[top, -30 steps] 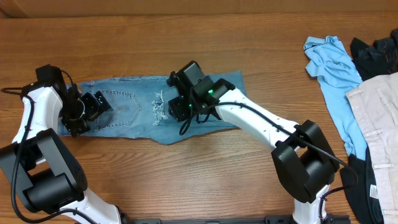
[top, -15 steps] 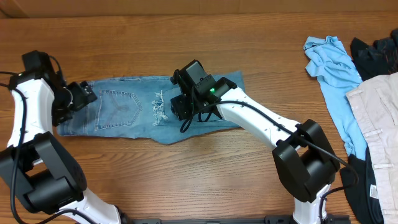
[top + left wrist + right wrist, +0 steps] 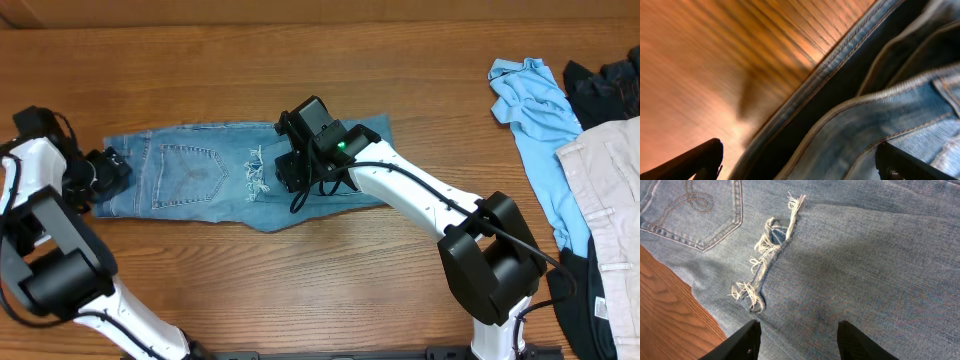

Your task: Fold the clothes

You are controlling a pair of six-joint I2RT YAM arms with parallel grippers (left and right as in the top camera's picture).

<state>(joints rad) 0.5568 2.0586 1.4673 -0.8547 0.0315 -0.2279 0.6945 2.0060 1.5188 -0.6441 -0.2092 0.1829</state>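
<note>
The light-wash jeans (image 3: pixel 200 180) lie folded in a long strip across the table's left half, waistband to the left, back pocket up. My left gripper (image 3: pixel 106 170) is at the waistband's left end. In the left wrist view, which is blurred, its fingers (image 3: pixel 800 167) are spread wide with the waistband seam (image 3: pixel 875 115) between them. My right gripper (image 3: pixel 290 178) hovers over the middle of the jeans. In the right wrist view it (image 3: pixel 800 342) is open above flat denim (image 3: pixel 875 255), just below a frayed rip (image 3: pixel 765 255) and near the stitched pocket (image 3: pixel 695 210).
A sky-blue T-shirt (image 3: pixel 535 100), beige trousers (image 3: pixel 605 190) and dark garments (image 3: pixel 610 85) are heaped at the right edge. Bare wood table (image 3: pixel 300 290) surrounds the jeans.
My left gripper has moved left, from over the back pocket out to the waistband's left end. The right arm and the jeans have stayed put.
</note>
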